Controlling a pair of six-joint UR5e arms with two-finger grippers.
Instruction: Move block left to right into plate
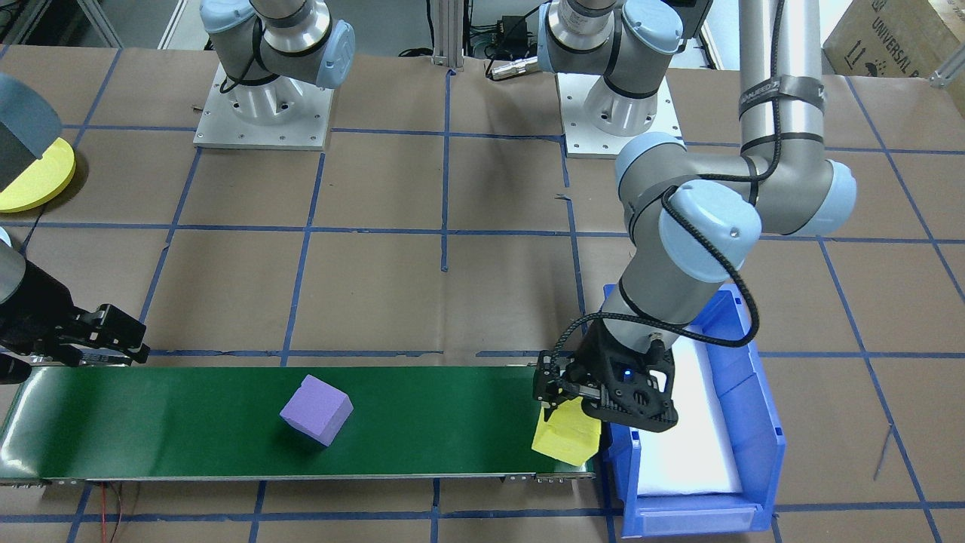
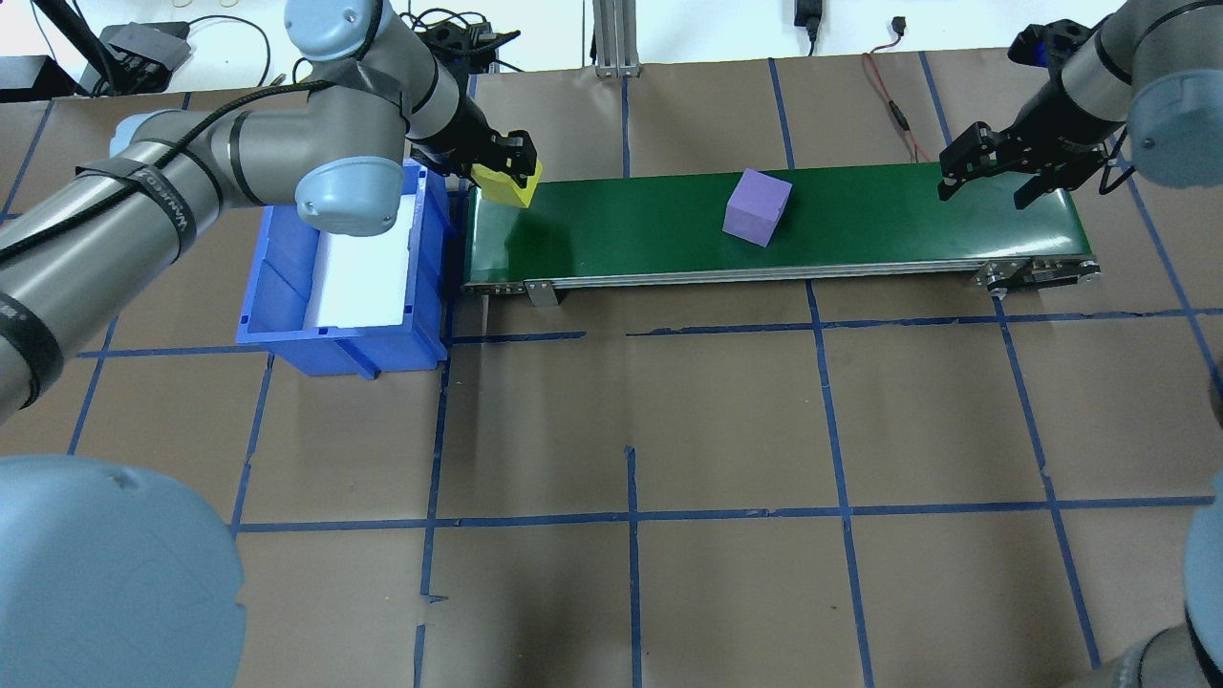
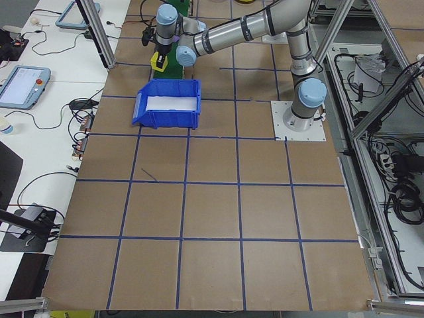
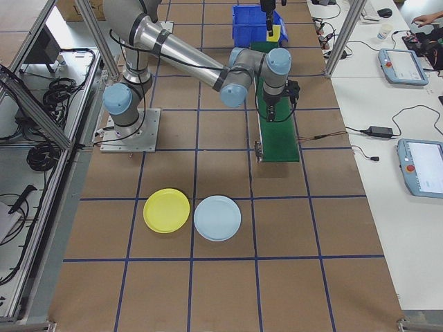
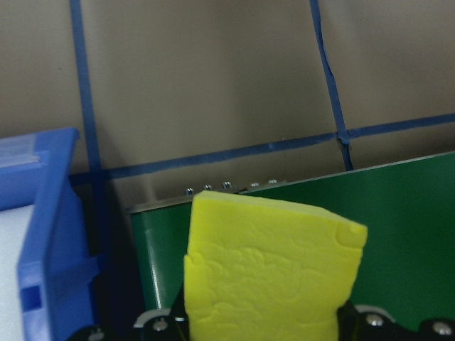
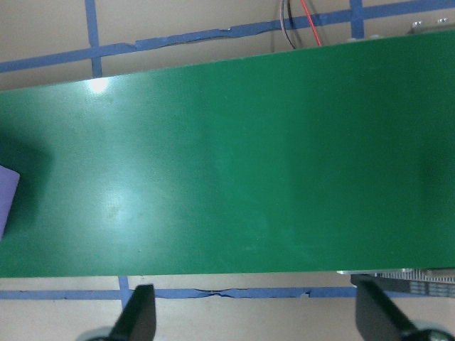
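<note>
Yellow block (image 1: 567,441) hangs tilted in left end effector (image 1: 556,397).

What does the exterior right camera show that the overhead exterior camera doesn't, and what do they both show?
Only the exterior right view shows the yellow plate and a pale blue plate side by side on the table. Only the overhead view shows the purple block on the belt. Both show the green conveyor belt, the blue bin and the yellow block held in the left gripper.
</note>
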